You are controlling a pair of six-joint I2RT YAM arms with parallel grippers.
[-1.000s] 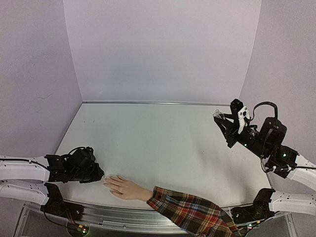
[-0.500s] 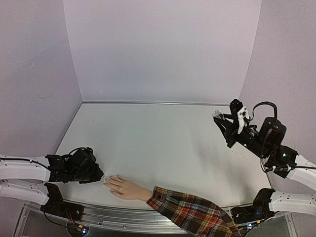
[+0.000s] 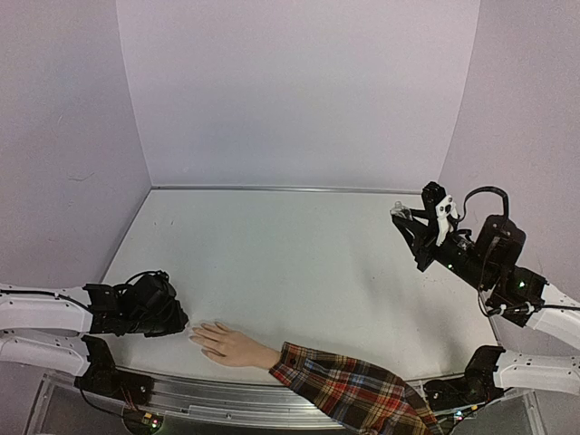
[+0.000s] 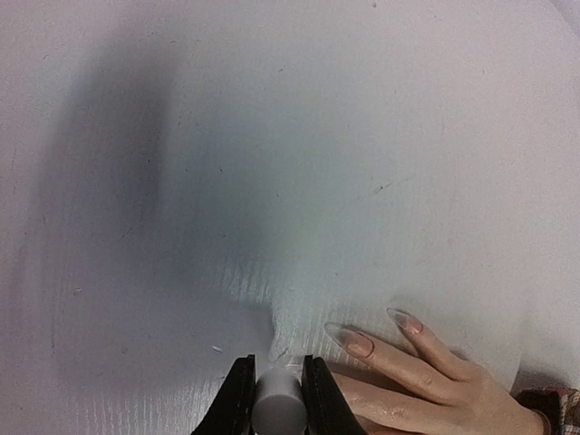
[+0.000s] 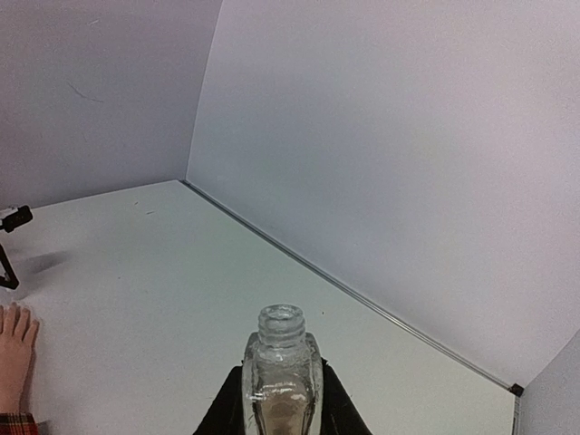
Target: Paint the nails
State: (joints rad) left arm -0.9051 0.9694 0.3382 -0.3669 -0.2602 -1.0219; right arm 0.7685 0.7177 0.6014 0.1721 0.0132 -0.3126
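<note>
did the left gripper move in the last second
Yes, slightly: the left gripper has drawn back leftward, away from the mannequin hand.

A beige mannequin hand (image 3: pixel 231 344) lies flat on the white table (image 3: pixel 290 254).

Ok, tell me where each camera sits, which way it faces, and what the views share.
Top: fixed above and behind the robot, looking down on the table; left gripper by the mannequin hand, right gripper far right.
Left wrist: on that wrist, looking down at the table; its fingers pinch a pale cap beside the nails.
Right wrist: looks across the table to the walls; its fingers hold an open bottle.
Shared: the mannequin hand appears in all three.
</note>
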